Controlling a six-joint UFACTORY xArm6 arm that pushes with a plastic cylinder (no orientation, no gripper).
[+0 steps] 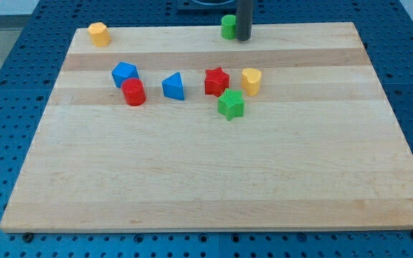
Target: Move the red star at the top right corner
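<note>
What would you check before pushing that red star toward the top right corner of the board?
1. Red star in plain sight: ok.
2. My tip positioned behind the star: not ok; it sits at the board's top edge beside the green block.
3. Yellow block off the star's route: not ok; it sits close on the star's right.
4. Green star out of the way: ok, below the red star.
5. Top right corner free: ok.
</note>
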